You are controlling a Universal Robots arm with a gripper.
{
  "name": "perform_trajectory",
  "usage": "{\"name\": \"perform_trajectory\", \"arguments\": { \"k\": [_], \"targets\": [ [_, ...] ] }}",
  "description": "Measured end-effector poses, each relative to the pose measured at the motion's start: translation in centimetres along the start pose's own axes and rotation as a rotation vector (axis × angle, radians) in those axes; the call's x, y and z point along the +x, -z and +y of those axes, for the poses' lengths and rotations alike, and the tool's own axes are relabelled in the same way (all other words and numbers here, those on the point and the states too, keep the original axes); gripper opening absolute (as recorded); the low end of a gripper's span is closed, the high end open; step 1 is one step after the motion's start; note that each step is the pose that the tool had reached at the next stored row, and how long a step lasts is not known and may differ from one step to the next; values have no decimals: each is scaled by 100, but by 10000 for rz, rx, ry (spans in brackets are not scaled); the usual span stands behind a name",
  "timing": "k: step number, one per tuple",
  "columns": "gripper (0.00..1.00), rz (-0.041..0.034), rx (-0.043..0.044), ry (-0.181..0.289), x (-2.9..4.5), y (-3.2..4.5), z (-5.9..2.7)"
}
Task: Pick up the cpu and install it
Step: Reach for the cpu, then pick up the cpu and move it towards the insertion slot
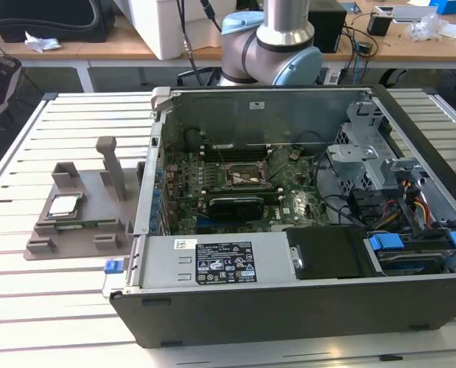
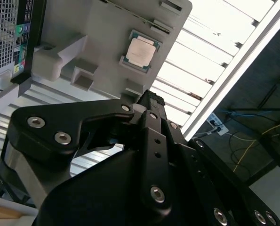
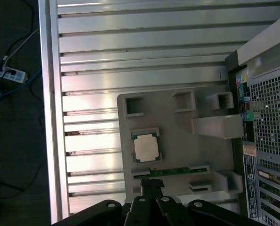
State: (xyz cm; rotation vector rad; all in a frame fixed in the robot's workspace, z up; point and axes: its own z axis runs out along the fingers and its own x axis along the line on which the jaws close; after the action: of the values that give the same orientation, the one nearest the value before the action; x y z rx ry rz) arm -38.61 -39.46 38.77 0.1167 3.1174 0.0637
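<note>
On the slatted worktop (image 1: 59,307) lies a big open computer case (image 1: 289,303). It fills the middle and the exterior view's right. Behind the case stands the robot arm (image 1: 277,34), silver and pale blue, and it goes up past the top edge. Inside the case lies a green motherboard (image 1: 212,211). Just beside the case, on the exterior view's left, sits a grey tray (image 1: 40,245) with a tall post (image 1: 111,165) standing up from it. In both wrist views the black end effector (image 3: 151,182) (image 2: 148,98) points down at the tray's edge. Its two fingers (image 3: 146,184) are pressed together and nothing is between them. Near the middle of the motherboard is the black socket (image 1: 247,179) with its metal frame, well apart from the tray. The cpu (image 1: 63,205) (image 3: 145,147) (image 2: 140,51) lies flat in a square nest on the tray, shiny side up. It is well below the end effector, not touching it. A thin green strip (image 3: 172,170) lies on the tray beside the cpu.
</note>
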Motion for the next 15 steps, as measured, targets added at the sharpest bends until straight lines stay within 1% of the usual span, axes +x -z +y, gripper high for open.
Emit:
{"name": "perform_trajectory", "arguments": {
  "k": [15],
  "targets": [
    [11, 0, 0, -1, -11, -1, 1]
  ]
}}
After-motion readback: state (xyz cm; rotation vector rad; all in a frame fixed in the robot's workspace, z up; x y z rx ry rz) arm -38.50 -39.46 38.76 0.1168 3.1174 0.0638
